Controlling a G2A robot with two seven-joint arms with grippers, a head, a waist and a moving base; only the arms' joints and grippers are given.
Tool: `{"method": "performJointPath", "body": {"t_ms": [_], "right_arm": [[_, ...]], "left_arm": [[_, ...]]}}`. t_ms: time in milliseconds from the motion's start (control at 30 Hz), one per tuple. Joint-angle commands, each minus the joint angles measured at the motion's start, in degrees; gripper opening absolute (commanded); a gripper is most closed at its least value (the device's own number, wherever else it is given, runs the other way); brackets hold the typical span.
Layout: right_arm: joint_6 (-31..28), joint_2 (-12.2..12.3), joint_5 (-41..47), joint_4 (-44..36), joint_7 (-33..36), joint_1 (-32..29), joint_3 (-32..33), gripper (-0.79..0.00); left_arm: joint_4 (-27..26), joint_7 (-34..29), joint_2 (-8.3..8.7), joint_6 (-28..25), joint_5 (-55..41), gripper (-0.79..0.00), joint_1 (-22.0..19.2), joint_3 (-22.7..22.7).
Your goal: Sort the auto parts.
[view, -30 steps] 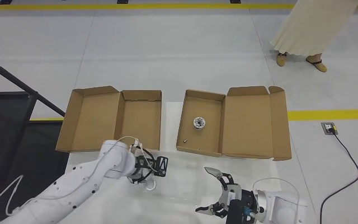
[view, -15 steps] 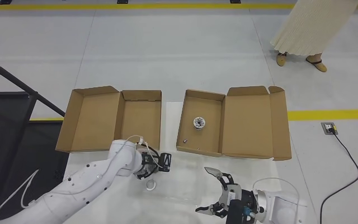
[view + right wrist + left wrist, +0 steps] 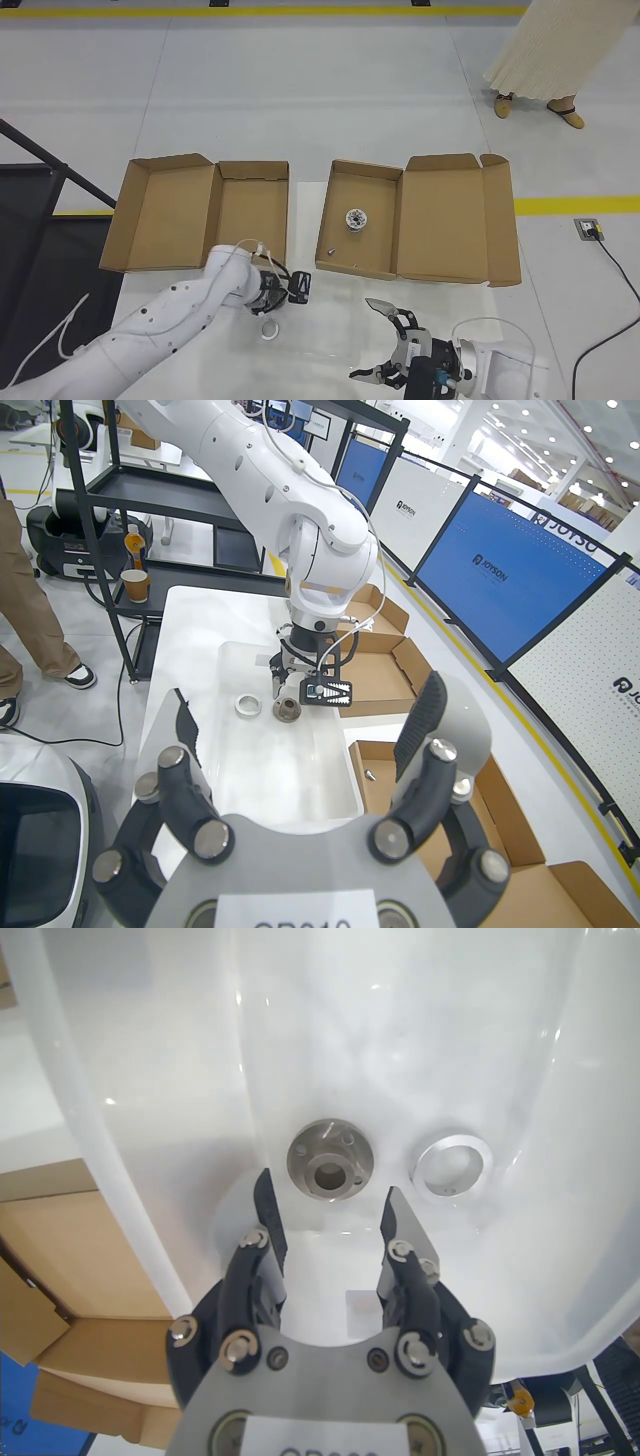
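Note:
A grey flanged hub point(image 3: 330, 1159) and a silver ring point(image 3: 452, 1163) lie side by side in the white tray point(image 3: 400, 1028). My left gripper point(image 3: 330, 1208) hangs open just above the hub, with its fingertips to either side of the hub's near edge and nothing held. The right wrist view shows the same hub point(image 3: 286, 710), the ring point(image 3: 248, 704) and the left gripper point(image 3: 289, 692) over them. My right gripper point(image 3: 310, 725) stands open and empty at the tray's near end. In the top view the ring point(image 3: 268, 328) lies beside the left gripper point(image 3: 290, 290).
Two open cardboard boxes stand behind the tray: the left box point(image 3: 200, 210) and the right box point(image 3: 440, 220). The right one holds a round metal part point(image 3: 356, 218) and a small screw point(image 3: 328, 251). A black rack point(image 3: 100, 500) stands off the table's end.
My left arm has shifted a little to the right and toward the boxes, bringing its open gripper over the hub. The right arm has stayed still.

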Motion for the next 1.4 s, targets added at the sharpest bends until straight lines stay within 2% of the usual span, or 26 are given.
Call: {"method": "performJointPath", "body": {"t_ms": [0, 467, 633, 1000, 1267, 1300, 1333, 1367], "right_arm": [[0.0, 0.0, 0.0, 0.0, 0.0, 0.0, 0.0, 0.000], [0.0, 0.0, 0.0, 0.0, 0.0, 0.0, 0.0, 0.000], [0.0, 0.0, 0.0, 0.0, 0.0, 0.0, 0.0, 0.000], [0.0, 0.0, 0.0, 0.0, 0.0, 0.0, 0.0, 0.000], [0.0, 0.0, 0.0, 0.0, 0.0, 0.0, 0.0, 0.000], [0.0, 0.0, 0.0, 0.0, 0.0, 0.0, 0.0, 0.000], [0.0, 0.0, 0.0, 0.0, 0.0, 0.0, 0.0, 0.000], [0.0, 0.0, 0.0, 0.0, 0.0, 0.0, 0.0, 0.000]], "left_arm": [[0.9, 0.5, -0.52, -0.1, 0.4, -0.394, -0.2, 0.1], [5.7, 2.9, -3.57, -1.6, 1.8, -0.425, -0.8, 0.7], [6.9, 3.0, -4.50, -2.4, 2.1, -0.471, -0.8, 1.0], [8.9, 2.4, -5.83, -3.2, 2.4, -0.486, -0.6, 0.6], [9.5, 2.2, -6.40, -3.2, 3.4, -0.622, -0.1, 0.2], [9.6, 2.2, -6.46, -3.2, 3.5, -0.683, 0.0, 0.1], [9.6, 2.2, -6.51, -3.3, 3.5, -0.785, 0.0, 0.0], [9.6, 2.3, -6.54, -3.3, 3.6, -0.785, 0.0, -0.2]]}}
